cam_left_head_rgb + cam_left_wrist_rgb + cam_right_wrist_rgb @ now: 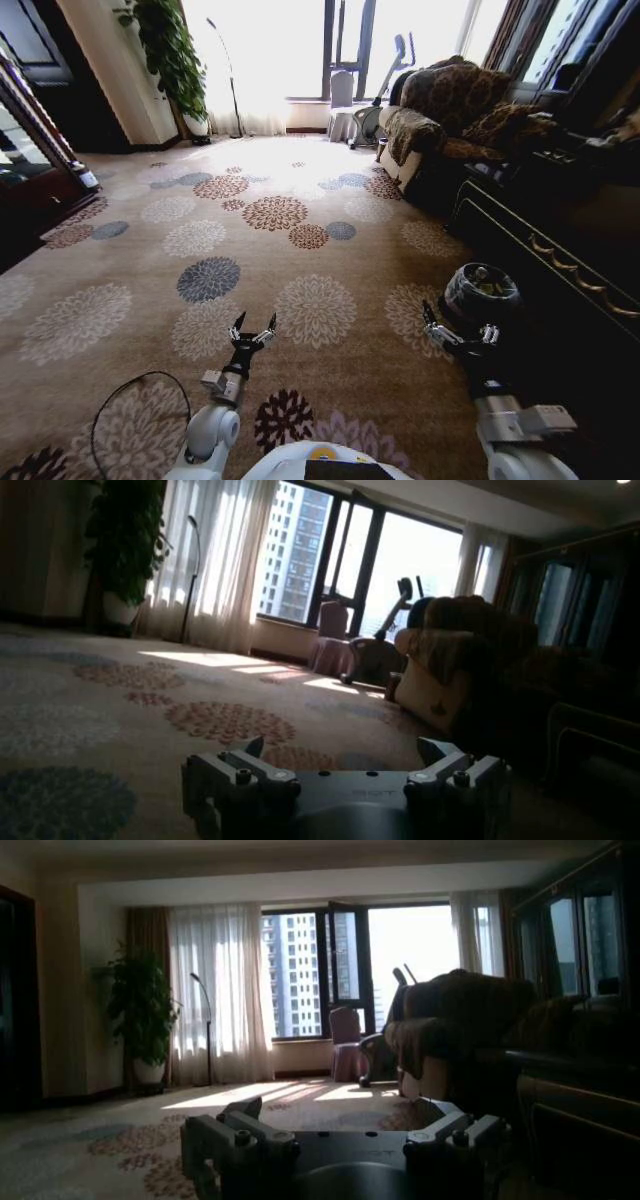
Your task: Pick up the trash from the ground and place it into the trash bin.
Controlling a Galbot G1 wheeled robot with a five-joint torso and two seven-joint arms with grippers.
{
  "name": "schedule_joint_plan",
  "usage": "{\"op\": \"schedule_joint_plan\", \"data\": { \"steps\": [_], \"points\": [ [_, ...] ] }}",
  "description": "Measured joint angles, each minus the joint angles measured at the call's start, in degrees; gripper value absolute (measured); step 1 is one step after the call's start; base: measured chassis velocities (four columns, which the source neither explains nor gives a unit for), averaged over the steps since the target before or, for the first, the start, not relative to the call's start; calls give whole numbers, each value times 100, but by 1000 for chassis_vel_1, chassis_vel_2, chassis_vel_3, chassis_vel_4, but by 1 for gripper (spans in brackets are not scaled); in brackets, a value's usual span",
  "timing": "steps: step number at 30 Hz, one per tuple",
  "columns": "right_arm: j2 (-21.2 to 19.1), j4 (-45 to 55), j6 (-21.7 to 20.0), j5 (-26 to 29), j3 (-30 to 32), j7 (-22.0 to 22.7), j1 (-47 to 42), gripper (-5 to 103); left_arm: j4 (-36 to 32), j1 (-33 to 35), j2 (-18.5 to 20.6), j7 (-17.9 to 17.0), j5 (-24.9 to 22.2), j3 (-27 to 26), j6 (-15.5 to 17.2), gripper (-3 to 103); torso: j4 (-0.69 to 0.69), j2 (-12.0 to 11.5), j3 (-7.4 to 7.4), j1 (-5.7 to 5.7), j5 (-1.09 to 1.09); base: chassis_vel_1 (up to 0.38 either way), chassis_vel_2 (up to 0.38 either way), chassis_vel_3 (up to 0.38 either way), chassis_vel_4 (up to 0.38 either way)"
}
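Living room with flower-patterned carpet (pixel 300 250), seen from the robot itself. The left gripper (pixel 253 335) hangs low over the carpet ahead of the robot's base, jaws spread and holding nothing; its fingertips (pixel 255 748) point down the room toward the balcony window (pixel 400 570). The right gripper (pixel 460 338) is held forward at a similar height, jaws likewise spread and empty, just beside and on the near side of the trash bin (pixel 481 293). Both arms appear carried in a ready pose, level and pointing forward, presumably so that the wrist cameras survey the floor and either arm can drop onto an item.

The trash bin, a small round black bucket with a whitish liner, stands on the carpet on the robot's right, close against the dark cabinet (pixel 560 250), and something lies inside it, though what cannot be told. No loose litter can be made out on the visible carpet, so the task is judged to be either near its end or at a search stage.

Background: a sofa (pixel 450 115) under a patterned throw, an exercise machine (pixel 375 90) at the window, a potted plant (pixel 165 50), and a black cable (pixel 140 410) looped on the floor near the robot's left.
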Motion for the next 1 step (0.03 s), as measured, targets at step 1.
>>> {"op": "schedule_joint_plan", "data": {
  "steps": [1],
  "points": [
    [0,0,0,0,0,0,0,100,0,0,0,0,0,0,0,100,0,0,0,0,0,0,0,0,0]
  ]
}}
